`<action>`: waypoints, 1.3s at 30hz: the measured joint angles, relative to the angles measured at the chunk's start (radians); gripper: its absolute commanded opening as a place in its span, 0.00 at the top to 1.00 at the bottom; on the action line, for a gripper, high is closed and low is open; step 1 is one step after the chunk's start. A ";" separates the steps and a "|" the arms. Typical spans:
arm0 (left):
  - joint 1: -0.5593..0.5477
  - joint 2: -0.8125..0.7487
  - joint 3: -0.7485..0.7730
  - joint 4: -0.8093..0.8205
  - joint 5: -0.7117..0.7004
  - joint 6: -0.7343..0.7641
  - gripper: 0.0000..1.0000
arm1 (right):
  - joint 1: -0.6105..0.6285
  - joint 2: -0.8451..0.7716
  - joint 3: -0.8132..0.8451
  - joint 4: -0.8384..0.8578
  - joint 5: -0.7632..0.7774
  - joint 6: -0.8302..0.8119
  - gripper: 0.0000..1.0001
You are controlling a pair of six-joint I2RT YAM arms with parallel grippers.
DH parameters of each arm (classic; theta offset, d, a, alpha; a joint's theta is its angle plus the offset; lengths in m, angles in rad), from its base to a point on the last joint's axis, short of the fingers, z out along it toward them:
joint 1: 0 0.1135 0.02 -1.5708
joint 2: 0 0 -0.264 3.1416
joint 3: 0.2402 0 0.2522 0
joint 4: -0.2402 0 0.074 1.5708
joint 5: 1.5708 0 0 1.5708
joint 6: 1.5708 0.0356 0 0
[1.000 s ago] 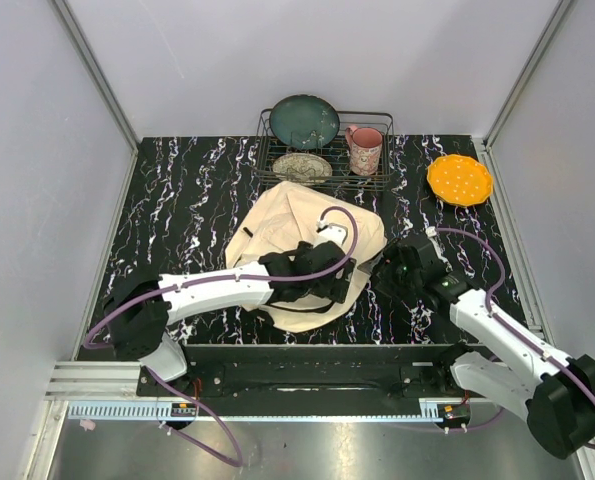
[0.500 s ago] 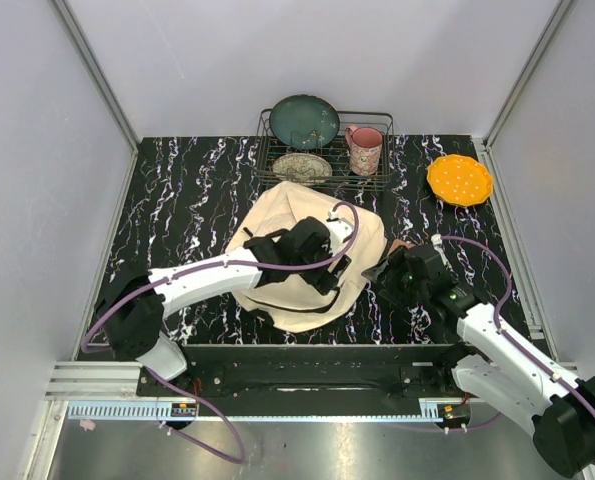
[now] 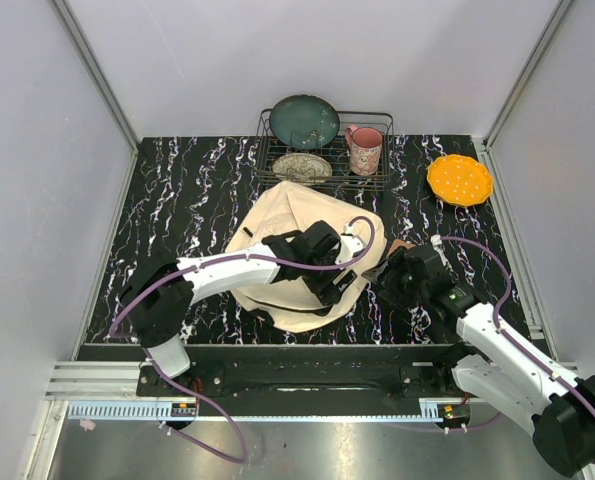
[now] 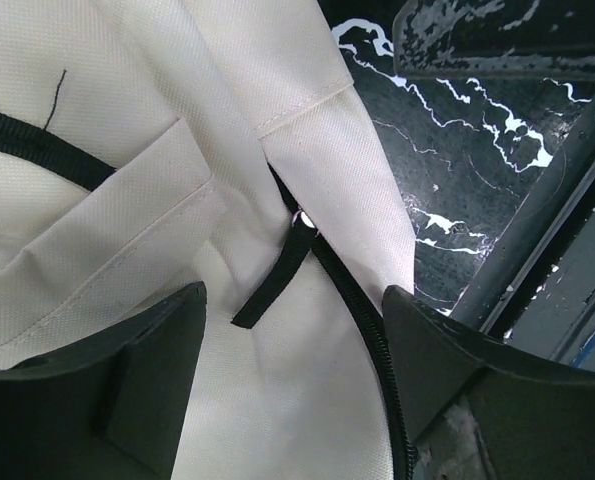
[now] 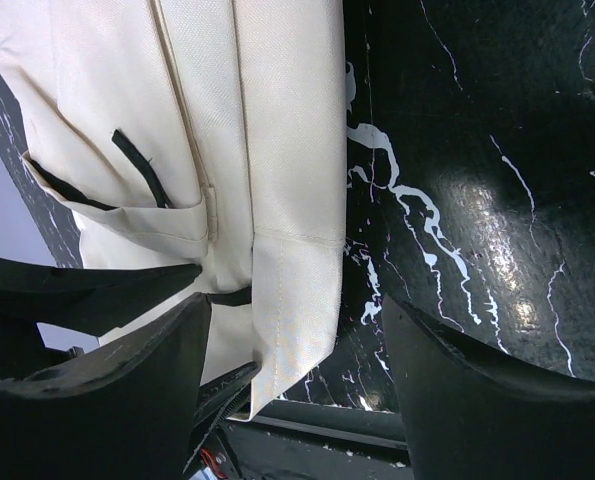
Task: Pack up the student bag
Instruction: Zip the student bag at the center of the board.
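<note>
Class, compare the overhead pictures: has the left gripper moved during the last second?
Yes. The left gripper has turned over the student bag, with its fingers staying at about the same spot.

- Upper centre I see a black wire dish rack [image 3: 377, 181] on the black white-veined tabletop [image 3: 187, 200].
- Inside: dark teal round plate [image 3: 304, 121], pale patterned plate [image 3: 301, 166], pink patterned mug [image 3: 365, 150].
- Upper right: orange scalloped plate [image 3: 459, 179].

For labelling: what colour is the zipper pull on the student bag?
Black zipper pull on the cream student bag; best in left wrist view.
</note>
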 measured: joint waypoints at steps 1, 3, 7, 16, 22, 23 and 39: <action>0.000 0.002 0.000 0.000 0.000 0.000 0.26 | 0.000 0.000 0.000 0.000 0.000 0.000 0.25; 0.000 0.002 0.000 0.001 0.000 0.000 0.26 | 0.000 0.000 0.000 0.000 0.000 0.000 0.25; 0.000 0.008 0.001 0.004 0.000 0.002 0.40 | 0.000 0.006 0.000 0.000 0.000 0.000 0.25; -0.001 0.057 0.007 0.008 -0.003 0.010 0.51 | 0.000 0.014 -0.001 0.000 0.000 0.000 0.25; -0.002 0.058 0.008 0.010 -0.031 0.005 0.69 | 0.000 0.014 -0.009 0.001 0.000 0.000 0.25; -0.002 0.059 0.010 0.009 -0.035 0.000 0.71 | 0.000 0.014 -0.009 0.001 0.000 0.000 0.25; -0.002 0.095 0.026 0.008 -0.014 -0.025 0.64 | 0.000 0.017 -0.010 0.001 -0.020 0.000 0.25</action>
